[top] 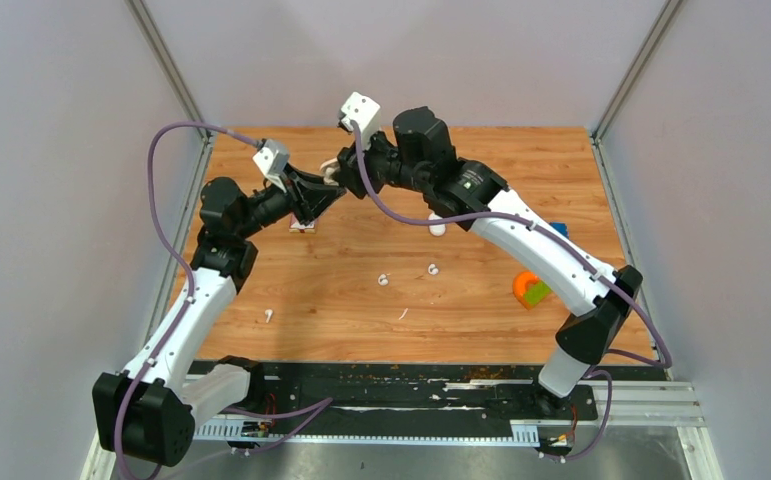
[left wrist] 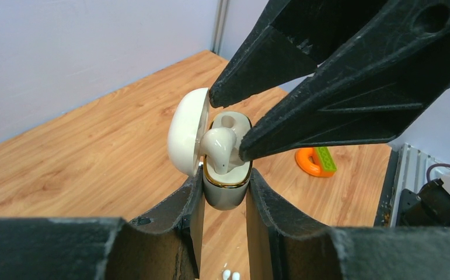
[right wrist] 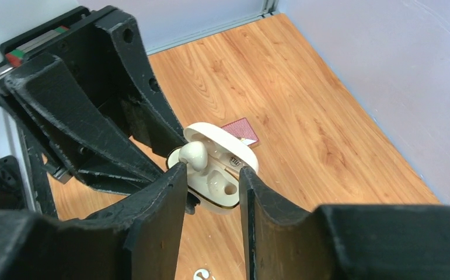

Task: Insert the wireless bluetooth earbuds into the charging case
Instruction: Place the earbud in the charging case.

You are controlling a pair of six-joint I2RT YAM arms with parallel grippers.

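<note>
Left wrist view: left gripper (left wrist: 225,178) clamped on the open charging case (left wrist: 225,197).
Right gripper (right wrist: 212,172): jaws apart, one tip against earbud (right wrist: 193,154) in case.

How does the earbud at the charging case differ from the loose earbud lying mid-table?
The earbud at the case sits in a socket of the open charging case, held off the table by the left gripper; the loose earbud lies on the wood. The first is flanked by fingers of the right gripper, its bulb above the gold rim; nothing touches the second. Both are small, glossy and white.
</note>
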